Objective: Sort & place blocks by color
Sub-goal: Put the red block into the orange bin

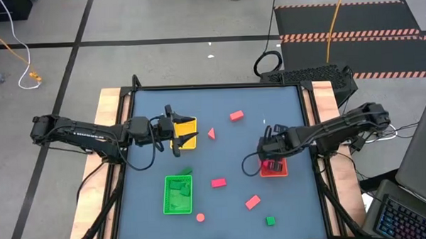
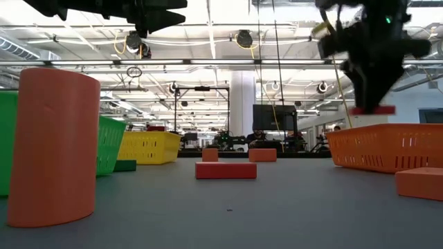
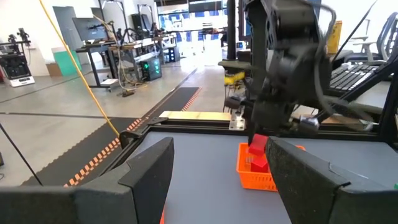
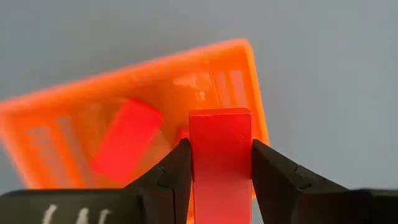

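Observation:
My right gripper point(image 4: 221, 148) hovers over the red tray point(image 1: 275, 170) and is shut on a red rectangular block point(image 4: 221, 168). Another red block point(image 4: 127, 140) lies inside that tray. My left gripper point(image 1: 176, 129) is open, touches nothing and hovers beside the yellow tray point(image 1: 188, 133). On the table lie a red block point(image 1: 236, 116), a red triangle point(image 1: 211, 134), a red bar point(image 1: 218, 182), a salmon block point(image 1: 253, 201), a round one point(image 1: 200, 218), a green cube point(image 1: 270, 220) and a small green block point(image 1: 186, 171). My right gripper pinches the red rectangular block by its two long sides point(image 4: 198, 163) between both fingers, pointing down from above. The block's end point(image 2: 372, 109) sticks out below the fingertips. It is lifted clear, above the red tray's rim point(image 2: 387, 131).
The green tray point(image 1: 178, 194) sits near the table's near edge with green pieces in it. In the low view the round salmon block point(image 2: 54, 145) stands tall close to the camera. A red triangle and a red bar lie between the trays in the middle.

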Robot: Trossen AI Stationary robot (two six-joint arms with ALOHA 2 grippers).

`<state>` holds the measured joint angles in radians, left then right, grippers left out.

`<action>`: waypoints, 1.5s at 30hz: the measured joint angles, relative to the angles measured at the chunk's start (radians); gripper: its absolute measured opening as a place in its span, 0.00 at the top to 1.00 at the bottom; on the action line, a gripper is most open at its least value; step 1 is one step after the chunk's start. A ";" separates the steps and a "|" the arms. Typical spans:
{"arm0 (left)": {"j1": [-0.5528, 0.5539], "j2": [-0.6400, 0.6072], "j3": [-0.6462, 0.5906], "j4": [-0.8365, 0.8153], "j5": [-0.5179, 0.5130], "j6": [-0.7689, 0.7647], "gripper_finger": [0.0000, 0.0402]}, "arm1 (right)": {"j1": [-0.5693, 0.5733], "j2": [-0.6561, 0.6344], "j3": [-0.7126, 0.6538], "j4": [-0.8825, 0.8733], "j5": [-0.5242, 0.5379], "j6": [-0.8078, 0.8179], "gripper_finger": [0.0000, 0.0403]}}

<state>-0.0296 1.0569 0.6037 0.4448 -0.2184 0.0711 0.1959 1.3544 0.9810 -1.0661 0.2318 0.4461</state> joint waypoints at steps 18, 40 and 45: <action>0.000 0.000 0.000 -0.008 0.000 0.003 0.36 | 0.001 -0.032 -0.088 0.207 -0.103 -0.014 0.52; -0.003 0.000 0.000 -0.008 0.000 0.005 0.36 | 0.080 0.187 -0.085 1.029 -0.165 -0.354 0.51; -0.004 0.000 0.000 -0.008 0.000 0.008 0.36 | 0.080 0.285 -0.086 1.160 -0.215 -0.395 0.48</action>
<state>-0.0334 1.0569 0.6041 0.4370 -0.2183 0.0792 0.2760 1.6396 0.8955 0.0941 0.0163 0.0507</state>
